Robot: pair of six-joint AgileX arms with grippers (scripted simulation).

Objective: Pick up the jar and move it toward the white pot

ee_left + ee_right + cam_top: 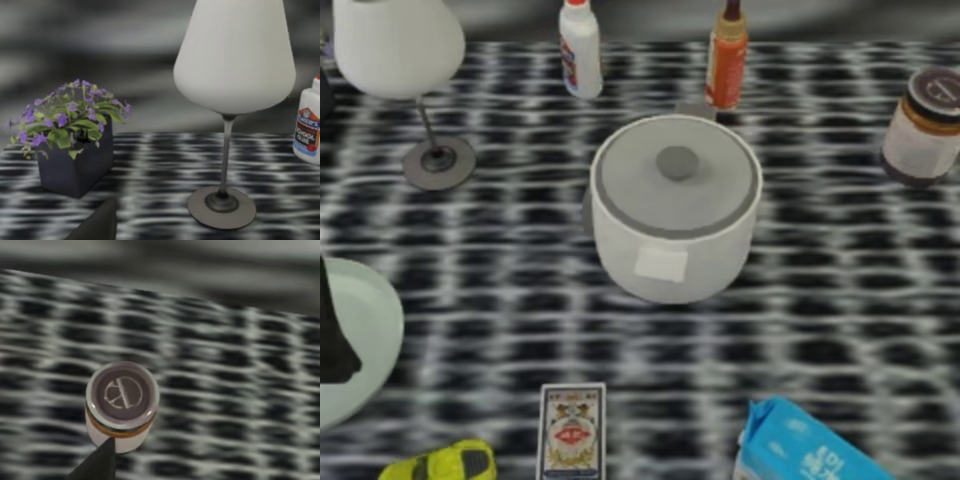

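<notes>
The jar [924, 125] stands free at the tabletop's [840, 330] right edge, well apart from the white pot [674, 205] – the right gripper looks down on it, its jaws' state impossible to tell.

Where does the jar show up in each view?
Top view: the jar stands at the right edge, far side, apart from the white pot.
Left wrist view: not in it.
Right wrist view: lower left, lid up.
Shared landmark: the black-and-white tablecloth.
</notes>
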